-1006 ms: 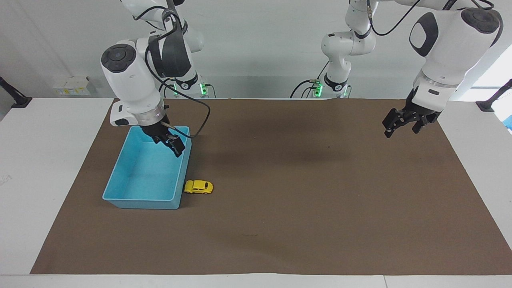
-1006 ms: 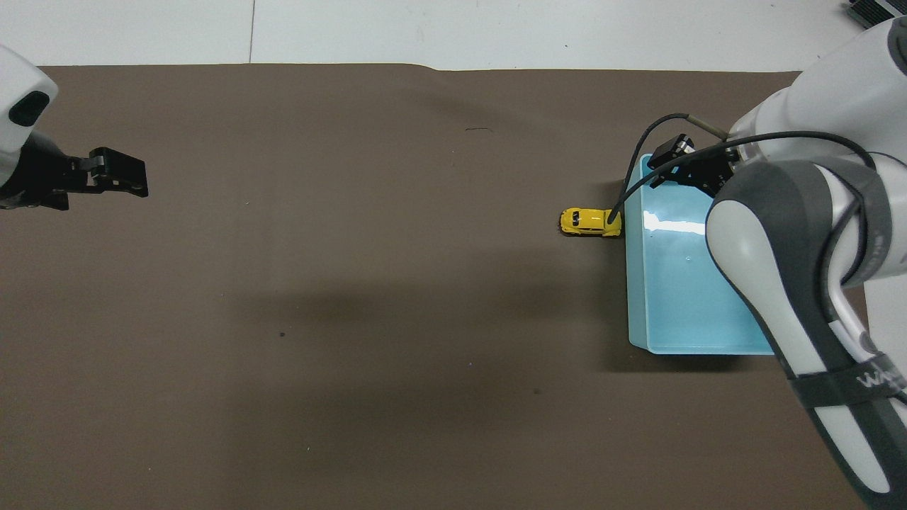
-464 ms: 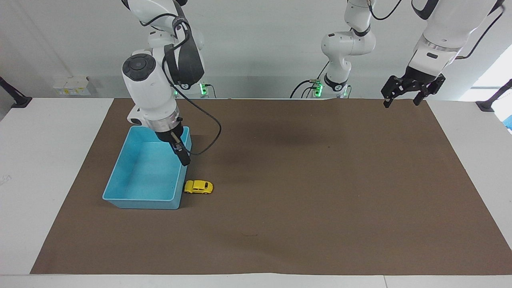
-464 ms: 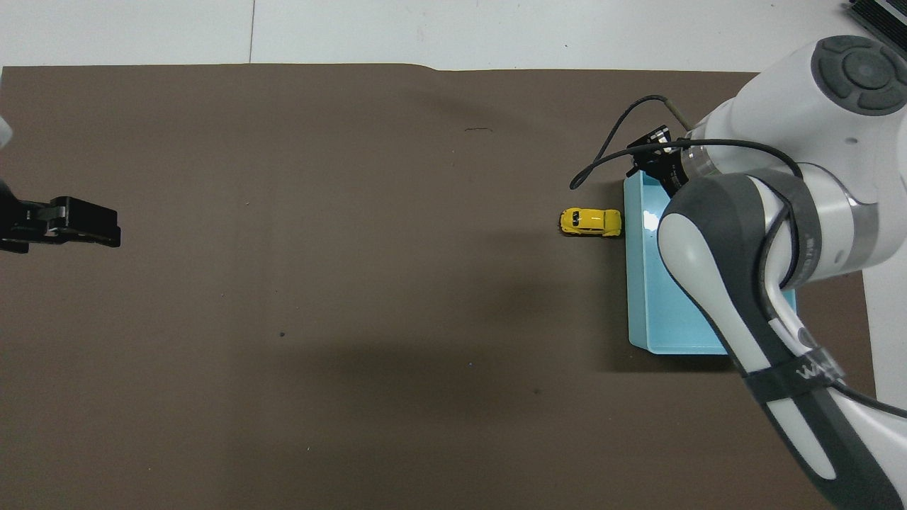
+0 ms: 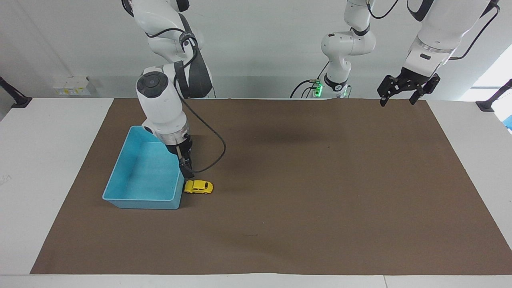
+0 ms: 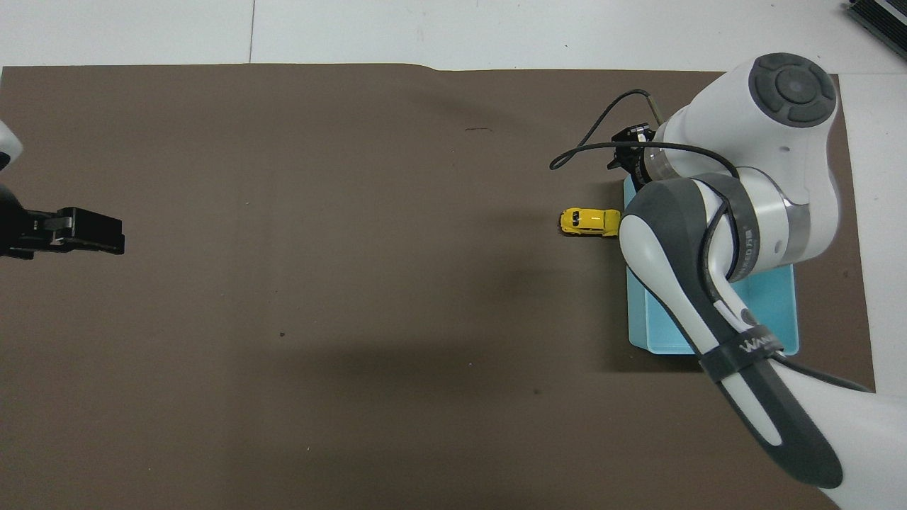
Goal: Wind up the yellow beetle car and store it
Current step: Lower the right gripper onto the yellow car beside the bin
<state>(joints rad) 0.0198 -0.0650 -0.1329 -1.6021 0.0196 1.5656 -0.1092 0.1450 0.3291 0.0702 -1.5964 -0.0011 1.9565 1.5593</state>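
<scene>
right gripper (image 5: pixel 187 171) fingers open | above bin (image 5: pixel 120 191) rim | yellow beetle car (image 5: pixel 198 187) just beside

Glossy yellow beetle car (image 5: pixel 198 187), smooth plastic blue bin (image 5: pixel 120 198), matt brown mat (image 5: pixel 320 192).

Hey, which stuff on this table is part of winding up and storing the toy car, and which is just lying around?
Part of the job:
- tiny bright yellow beetle toy car, on the mat beside the bin
- open light-blue plastic bin, empty
- right gripper, raised well above the bin wall and the car
- left gripper, open, waiting raised over the mat's edge

Just lying about:
- brown table mat
</scene>
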